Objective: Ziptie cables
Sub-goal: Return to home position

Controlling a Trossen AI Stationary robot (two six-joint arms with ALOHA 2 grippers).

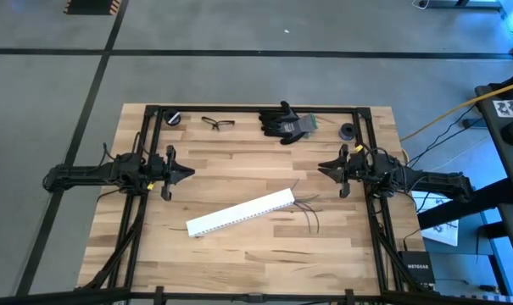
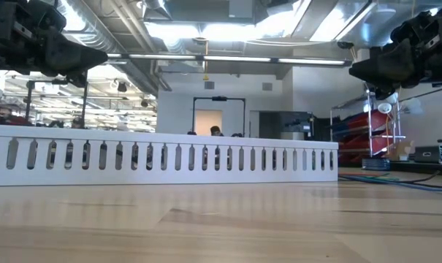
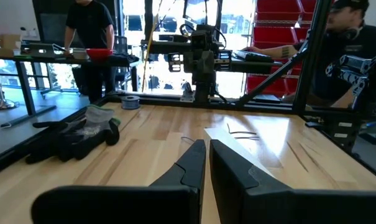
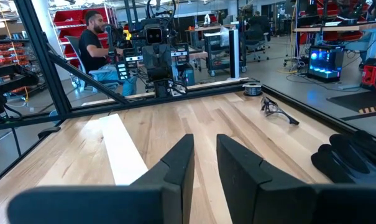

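The cables (image 1: 309, 212) are a few thin dark wires lying loose on the wooden table, right of centre, by the right end of a long white slotted strip (image 1: 239, 213). The left wrist view shows the cables (image 3: 240, 132) as thin lines on the wood. My left gripper (image 1: 191, 174) hovers level at the table's left side, shut and holding nothing; its fingers (image 3: 207, 144) nearly meet. My right gripper (image 1: 320, 166) hovers level at the right side, facing the left one. Its fingers (image 4: 205, 138) stand a little apart with nothing between them. Both are clear of the cables.
Black gloves (image 1: 286, 124), safety glasses (image 1: 218, 124) and two small dark rolls (image 1: 173, 118) (image 1: 348, 131) lie along the far edge. A black frame (image 1: 256, 108) borders the work area. The white strip (image 2: 162, 157) crosses the low view. People sit and stand beyond the table.
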